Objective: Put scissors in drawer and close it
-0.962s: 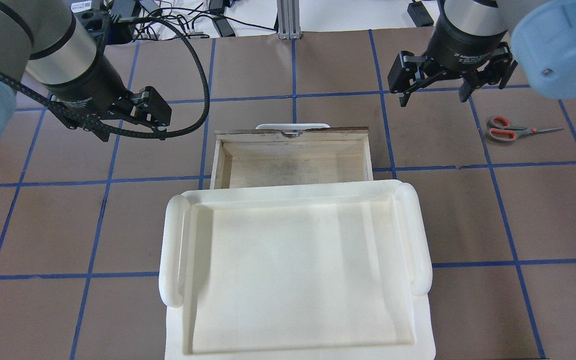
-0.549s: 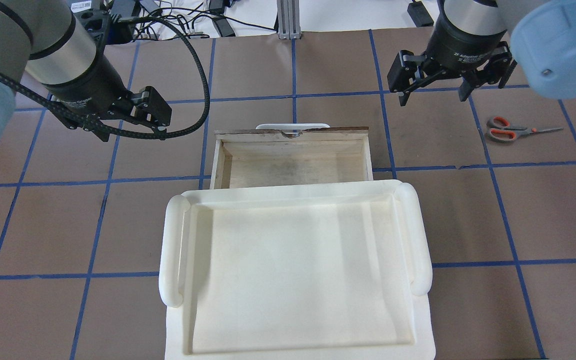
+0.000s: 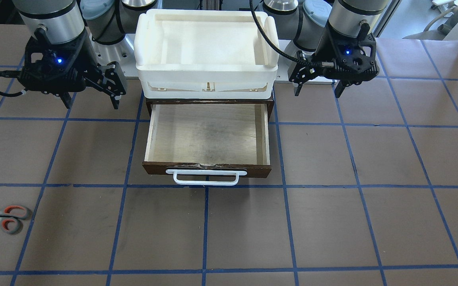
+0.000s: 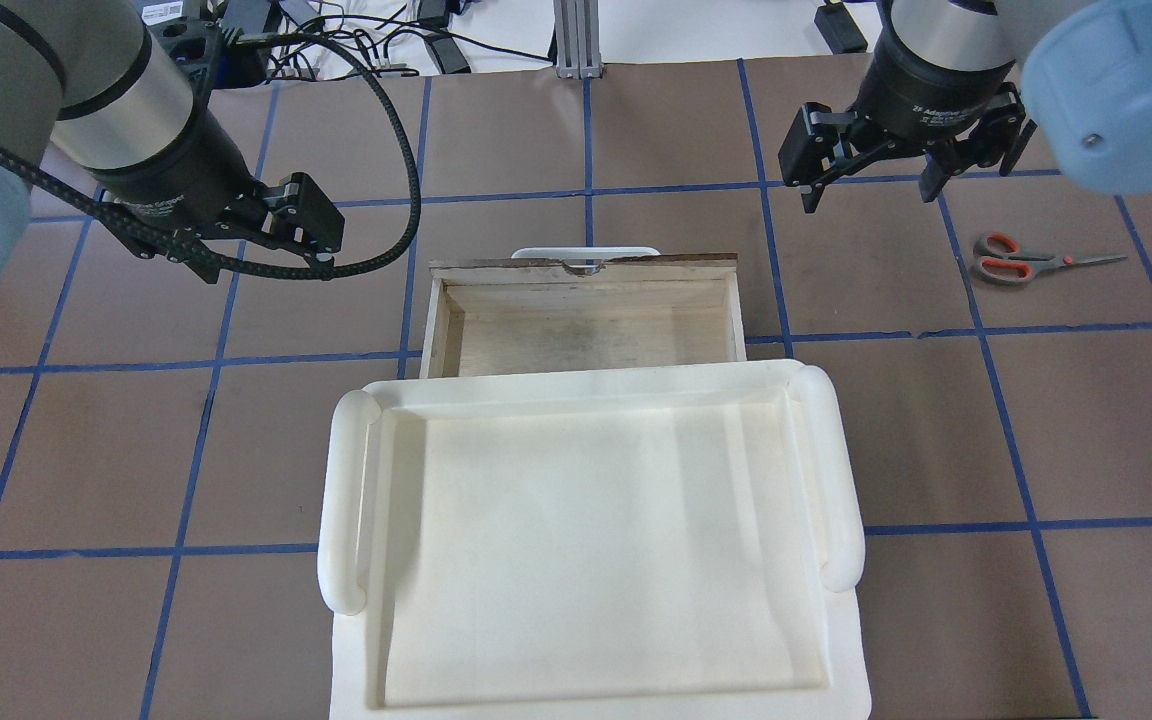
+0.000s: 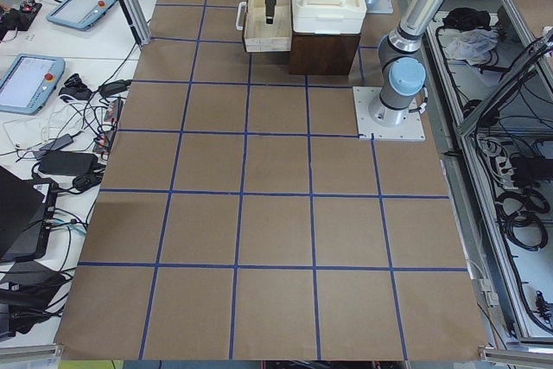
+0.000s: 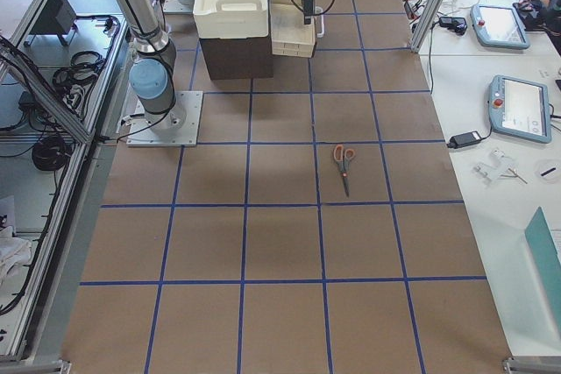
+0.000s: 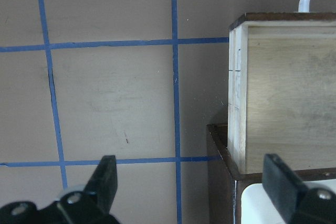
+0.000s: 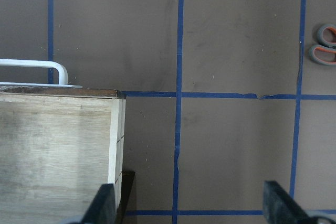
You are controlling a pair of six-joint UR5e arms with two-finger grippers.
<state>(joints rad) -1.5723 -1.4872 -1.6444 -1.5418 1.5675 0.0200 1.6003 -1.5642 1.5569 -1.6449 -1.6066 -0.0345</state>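
The scissors (image 4: pixel 1014 260), grey handles lined in orange-red, lie flat on the brown table at the right; they also show in the front view (image 3: pixel 5 217) and at the right wrist view's edge (image 8: pixel 325 45). The wooden drawer (image 4: pixel 586 340) stands pulled open and empty, with its white bar handle (image 3: pixel 206 177) on the dark front. My right gripper (image 4: pixel 868 188) hangs open and empty above the table, between the drawer and the scissors. My left gripper (image 3: pixel 318 88) hangs open and empty beside the drawer's other side; in its wrist view (image 7: pixel 191 182) the fingers stand wide apart.
A white plastic tray (image 4: pixel 586 385) sits on top of the dark brown cabinet (image 3: pixel 209 101) that holds the drawer. Blue tape lines grid the brown table. Cables and devices lie beyond the far table edge (image 4: pixel 356 40).
My right gripper has drifted slightly to the right, toward the scissors' side. The left arm, the drawer and the scissors have not moved.
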